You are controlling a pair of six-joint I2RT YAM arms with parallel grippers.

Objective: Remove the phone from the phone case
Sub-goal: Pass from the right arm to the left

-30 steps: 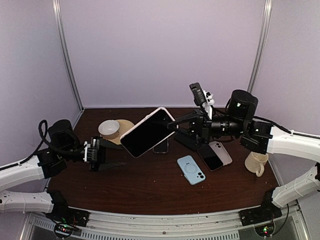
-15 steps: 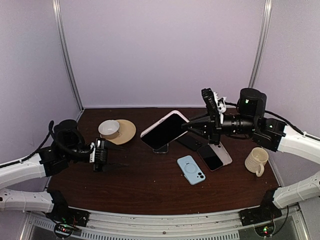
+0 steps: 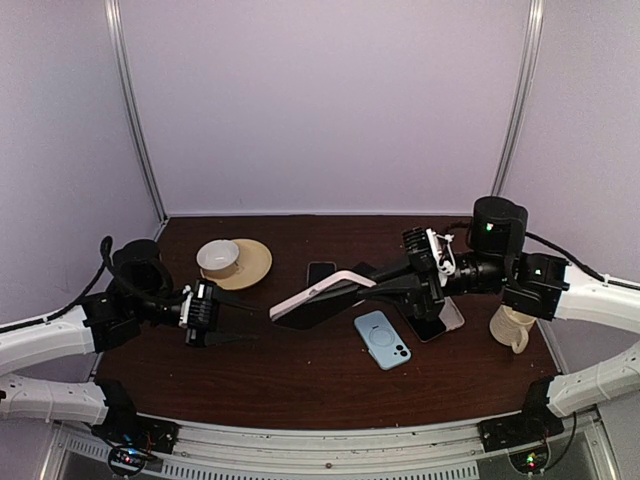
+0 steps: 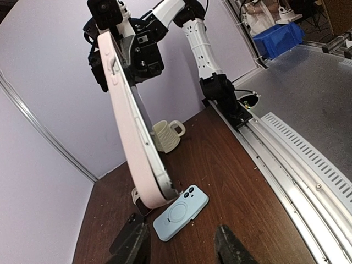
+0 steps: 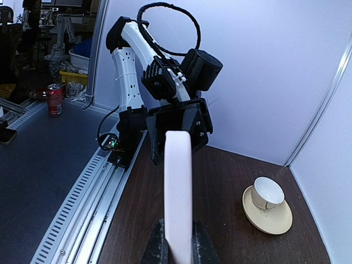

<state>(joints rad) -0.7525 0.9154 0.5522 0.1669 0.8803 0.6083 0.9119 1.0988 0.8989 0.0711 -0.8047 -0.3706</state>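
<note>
The phone in its pink phone case (image 3: 322, 296) is held clear of the worktop (image 3: 300, 385), pinched at its right-hand end by the right tool (image 3: 385, 283). The right wrist view shows that tool's two fingers (image 5: 158, 245) pressed against the flat faces of the cased phone (image 5: 179, 187), which is seen edge-on. The long axis runs across the worktop from right to left and tilts slightly downward. The free end therefore points almost straight at the left tool (image 3: 248, 322), and a gap remains between the two. The left tool is partly open and grips nothing. In its own wrist view the fingers (image 4: 230, 248) stand apart at the bottom of the frame, and the free end of the case (image 4: 136, 132) hangs just ahead of them, roughly in line with the opening. The left arm is plainly the nearer one to that free end, while the right arm serves as the anchor. The likely next move is a short advance of the left tool to the right along the phone's axis, so that it can close on the case rim and peel it away. A loose blue case (image 3: 382, 339) lies on the worktop under the right arm, well apart from this line.
</note>
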